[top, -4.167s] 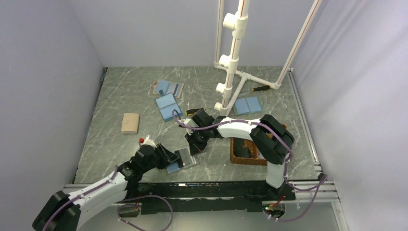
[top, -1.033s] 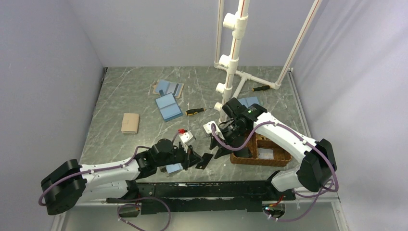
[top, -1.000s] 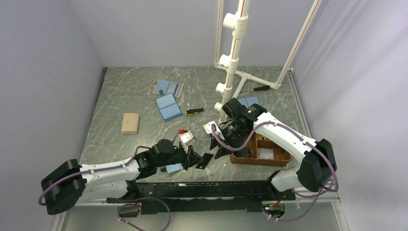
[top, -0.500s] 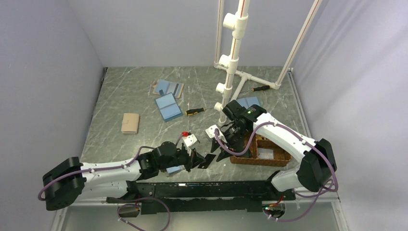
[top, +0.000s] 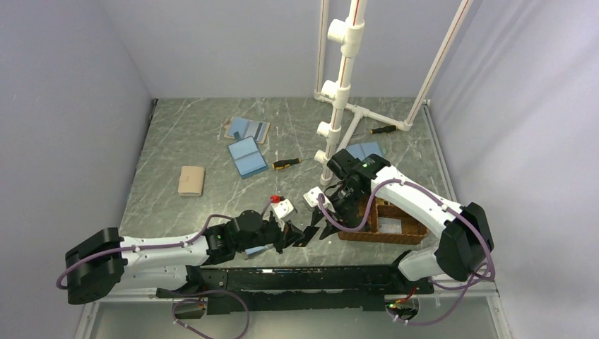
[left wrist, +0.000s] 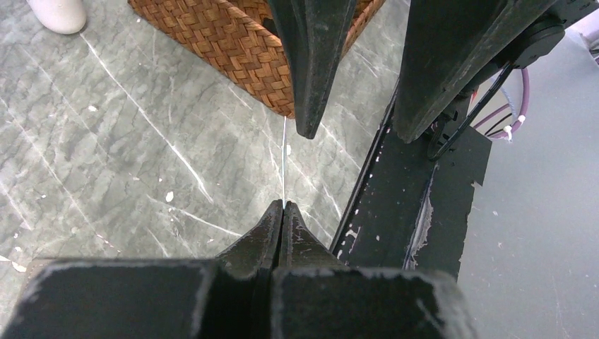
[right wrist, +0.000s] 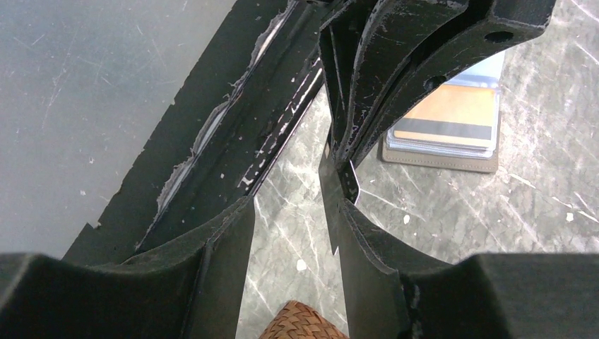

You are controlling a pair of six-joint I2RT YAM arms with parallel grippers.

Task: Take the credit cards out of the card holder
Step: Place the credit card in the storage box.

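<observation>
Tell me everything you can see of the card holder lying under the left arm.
The card holder lies flat on the grey marble table near its front edge, opened with the inside up. The right wrist view shows light blue lining, a tan border, and clear-looking sleeves holding an orange-tan card with a dark stripe. The black left gripper hides part of it in that view; nothing is seen touching it. From above, only a blue corner shows beneath the left arm.

The table [left wrist: 106,141] is smooth grey veined stone, the tray [left wrist: 226,42] is rough brown wicker, the left gripper [left wrist: 282,212] and right gripper [right wrist: 286,205] are matt black plastic scuffed white, and the holder [right wrist: 445,134] has a matt tan edge and glossy clear sleeves.
</observation>
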